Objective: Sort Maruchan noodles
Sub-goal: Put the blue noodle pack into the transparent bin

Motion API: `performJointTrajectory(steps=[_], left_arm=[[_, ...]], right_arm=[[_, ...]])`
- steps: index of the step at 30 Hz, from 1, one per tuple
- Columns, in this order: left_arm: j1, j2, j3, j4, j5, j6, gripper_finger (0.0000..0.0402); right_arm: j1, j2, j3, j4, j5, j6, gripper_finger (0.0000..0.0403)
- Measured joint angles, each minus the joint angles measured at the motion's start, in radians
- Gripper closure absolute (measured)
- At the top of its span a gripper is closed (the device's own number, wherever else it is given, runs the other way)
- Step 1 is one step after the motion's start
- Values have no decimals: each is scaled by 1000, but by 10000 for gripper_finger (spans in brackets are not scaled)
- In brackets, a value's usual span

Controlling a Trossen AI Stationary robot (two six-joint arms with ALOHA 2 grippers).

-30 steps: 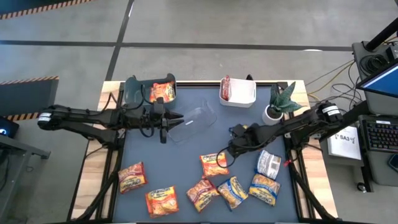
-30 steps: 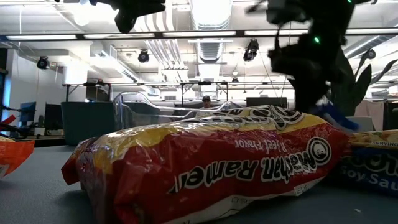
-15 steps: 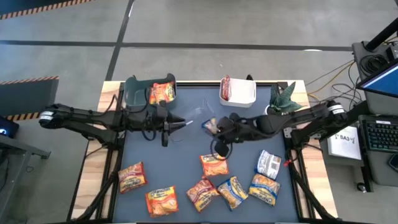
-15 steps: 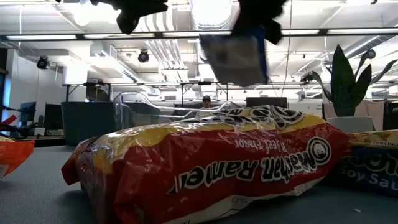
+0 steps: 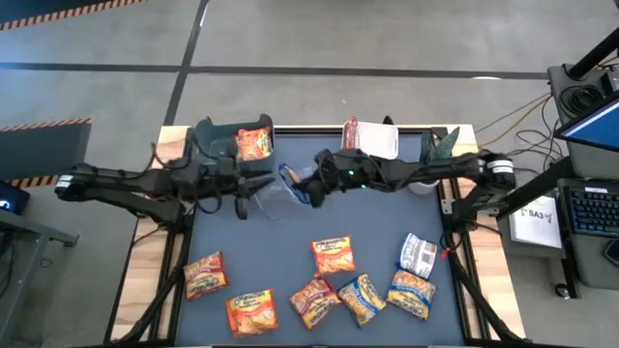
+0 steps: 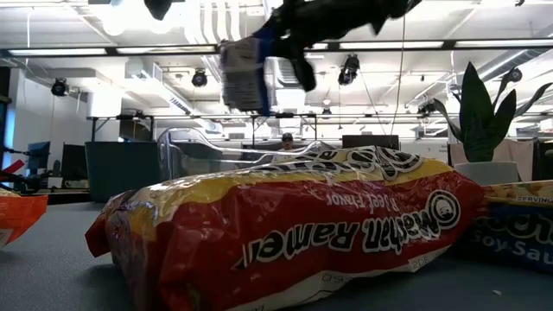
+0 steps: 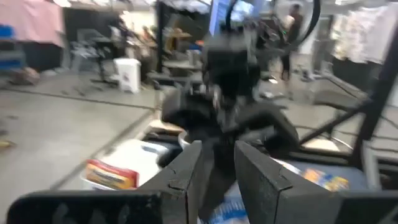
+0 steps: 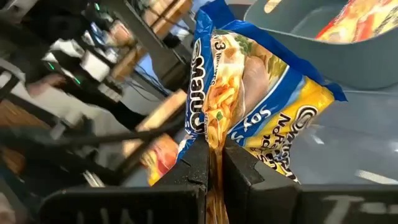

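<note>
Your blue-and-yellow crinkly plastic ramen packet (image 8: 255, 99) is in the air, pinched at one edge between the two dark fingers of the right gripper (image 5: 308, 186), which are clamped tight on it. From above you see that gripper reaching across the dark table mat (image 5: 387, 232) to hold the packet (image 5: 293, 179) over the clear plastic bin (image 5: 280, 193) near the far middle of the table. From table height the packet (image 6: 244, 76) hangs high above the surface, turned edge-down.

Just beside it, your left gripper (image 5: 253, 188) is at the clear bin's left edge with its fingers (image 7: 186, 171) partly closed; you cannot tell from these views whether they actually hold the bin's wall.

Behind the clear bin, the teal plastic bin (image 5: 208, 143) at the far left corner holds one orange-yellow packet (image 5: 254, 143). The white rectangular bin (image 5: 379, 143) farther right holds a dark red packet (image 5: 351, 135), and a small potted green plant (image 5: 443, 145) stands at the far right corner.

The rest of your packets lie loose on the near half of the mat: an orange-yellow one (image 5: 333, 255) in the middle, two dark red ones (image 5: 205, 275) (image 5: 313, 299), another orange-yellow one (image 5: 251, 311) at the near edge, and three blue-and-yellow ones (image 5: 362, 298) (image 5: 411, 293) (image 5: 418, 254) clustered to the right. In the table-level view, one red-and-yellow packet (image 6: 294, 229) fills the foreground.
</note>
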Motion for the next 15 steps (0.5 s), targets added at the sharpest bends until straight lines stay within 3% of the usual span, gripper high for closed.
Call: performJointTrajectory(steps=[5, 15], left_arm=[[0, -51, 2, 2, -89, 76, 325], [0, -88, 1, -88, -99, 101, 325]], right_arm=[[-21, 129, 21, 102, -21, 144, 390], [-31, 327, 142, 159, -2, 242, 390]])
